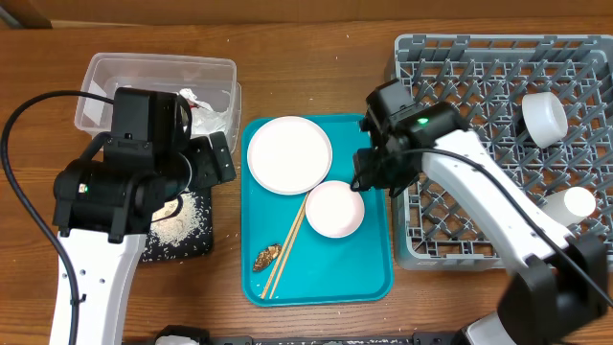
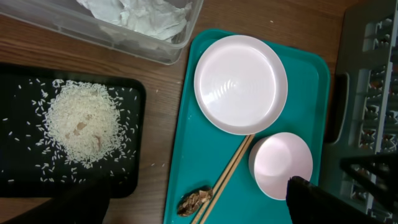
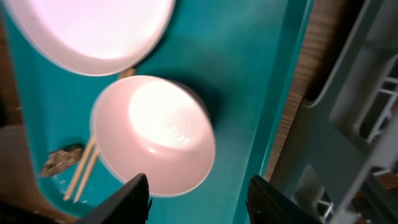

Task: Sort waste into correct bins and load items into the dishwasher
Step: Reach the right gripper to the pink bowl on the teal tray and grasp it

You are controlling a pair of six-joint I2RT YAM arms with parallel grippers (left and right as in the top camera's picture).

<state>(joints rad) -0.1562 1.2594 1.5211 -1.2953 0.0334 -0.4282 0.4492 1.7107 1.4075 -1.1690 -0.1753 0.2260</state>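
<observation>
Left gripper (image 1: 213, 158): open wide, holding nothing. It hangs over the gap between the black tray and the teal tray.
Right gripper (image 3: 198, 183): open, holding nothing. It hangs just over the pink bowl's edge, on the side nearest the rack.
Pink bowl (image 3: 155, 130): stands right way up on the teal tray, just beside the plate. It looks empty.
Plate (image 1: 289, 153): lies flat at the far end of the teal tray. It looks clean.
Chopsticks (image 2: 230, 165): lie on the teal tray. They run from under the plate's edge, past the pink bowl and the scrap.
Scrap (image 2: 194, 200): small and brown, on the teal tray, beside the chopsticks.
Rice (image 2: 81, 124): a pile in the middle of the black tray, with loose grains all around it.
Black tray (image 2: 127, 177): sits on the table (image 1: 316, 57), between the tub and the near edge, left of the teal tray.
Tub (image 1: 158, 81): clear, at the far left.
Wrapper (image 2: 143, 15): crumpled, mostly white, inside the tub.
Teal tray (image 1: 374, 273): in the middle, between the black tray and the rack.
Rack (image 1: 450, 105): grey, on the right.
White bowl (image 1: 544, 117): tipped on its side among the rack's pegs.
Cup (image 1: 578, 201): in the rack, nearer the front, apart from the white bowl.
</observation>
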